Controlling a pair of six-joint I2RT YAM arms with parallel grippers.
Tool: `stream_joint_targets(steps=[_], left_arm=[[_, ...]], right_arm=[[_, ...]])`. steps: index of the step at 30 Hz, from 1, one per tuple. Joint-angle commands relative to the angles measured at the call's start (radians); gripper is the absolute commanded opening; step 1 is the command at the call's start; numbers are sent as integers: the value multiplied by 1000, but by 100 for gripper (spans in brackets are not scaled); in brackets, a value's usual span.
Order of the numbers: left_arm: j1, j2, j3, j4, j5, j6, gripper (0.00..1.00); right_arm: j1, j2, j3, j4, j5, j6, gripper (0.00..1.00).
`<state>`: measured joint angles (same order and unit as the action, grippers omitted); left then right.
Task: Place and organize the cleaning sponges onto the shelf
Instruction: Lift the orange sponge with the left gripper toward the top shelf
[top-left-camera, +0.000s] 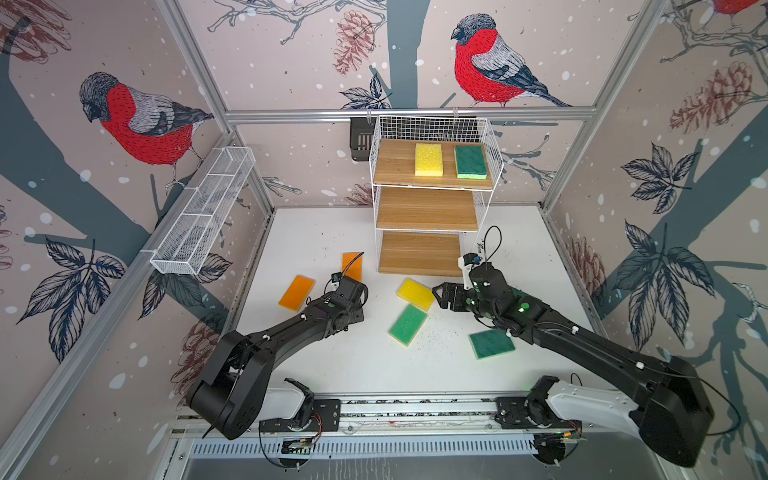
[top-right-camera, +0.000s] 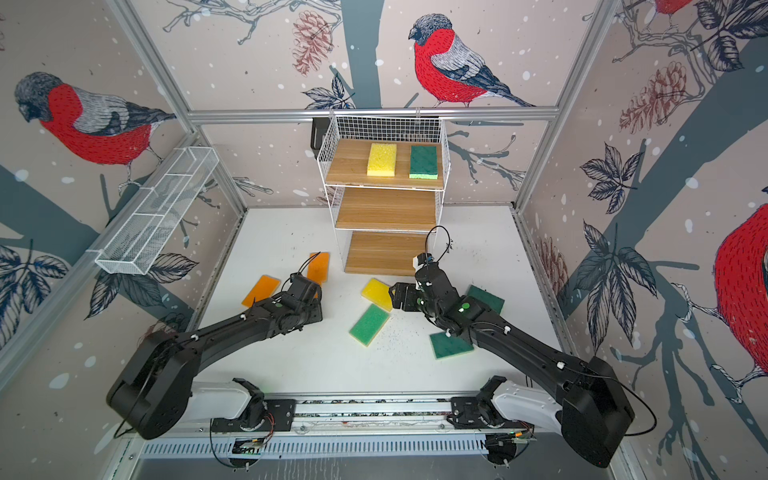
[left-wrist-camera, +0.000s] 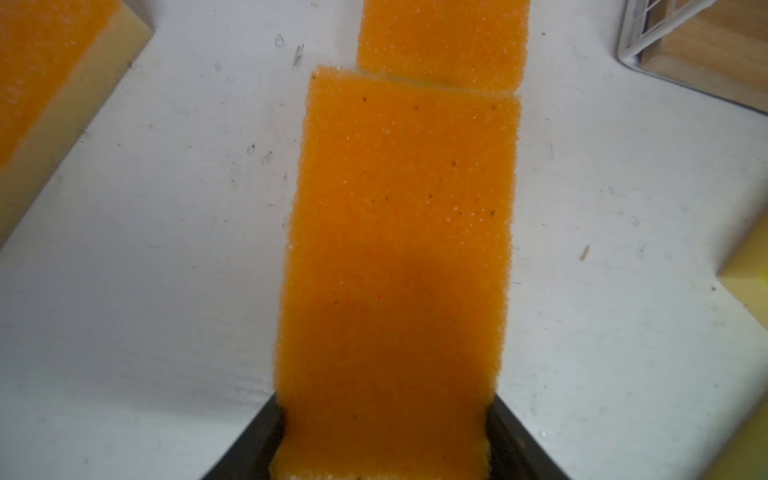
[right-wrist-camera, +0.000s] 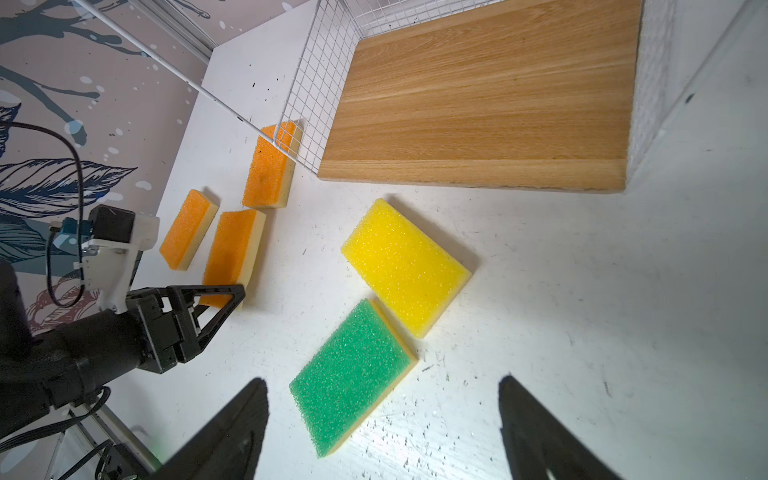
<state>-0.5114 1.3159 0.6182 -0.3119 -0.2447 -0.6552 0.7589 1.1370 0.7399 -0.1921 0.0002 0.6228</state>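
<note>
My left gripper (left-wrist-camera: 384, 436) is around the near end of an orange sponge (left-wrist-camera: 399, 232); the right wrist view shows it (right-wrist-camera: 226, 293) low over the table. The sponge's far end meets a second orange sponge (top-left-camera: 352, 266). A third orange sponge (top-left-camera: 296, 292) lies further left. My right gripper (right-wrist-camera: 382, 382) is open and holds nothing, well above the table near a green sponge (top-left-camera: 408, 325) and a yellow sponge (top-left-camera: 415, 294). Dark green sponges lie by the right arm (top-left-camera: 491, 344) and behind it (top-right-camera: 486, 298). The shelf (top-left-camera: 426, 208) carries a yellow sponge (top-left-camera: 429, 159) and a green one (top-left-camera: 470, 162) on its top board.
A long white mesh trough (top-left-camera: 205, 212) hangs on the left wall. A small black basket (top-left-camera: 360, 137) hangs behind the shelf's left corner. Dark crumbs (top-left-camera: 436, 332) speckle the white table (top-left-camera: 332, 232) near the green sponge.
</note>
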Motion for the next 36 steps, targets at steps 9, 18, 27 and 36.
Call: stream_joint_targets(steps=[9,18,27,36], left_arm=[[-2,-196,82,-219,29,33,64],[-5,-297,211,-359,36,87,64],[-15,-317,365,-478,13,124,64],[-41,-288,578,-572,-25,181,63]], right_arm=[[2,-20,-4,15,-9,-1,87],[10,-27,5,22,-28,3,87],[26,-39,24,16,-25,-6,87],[45,-63,33,-11,-1,-8,87]])
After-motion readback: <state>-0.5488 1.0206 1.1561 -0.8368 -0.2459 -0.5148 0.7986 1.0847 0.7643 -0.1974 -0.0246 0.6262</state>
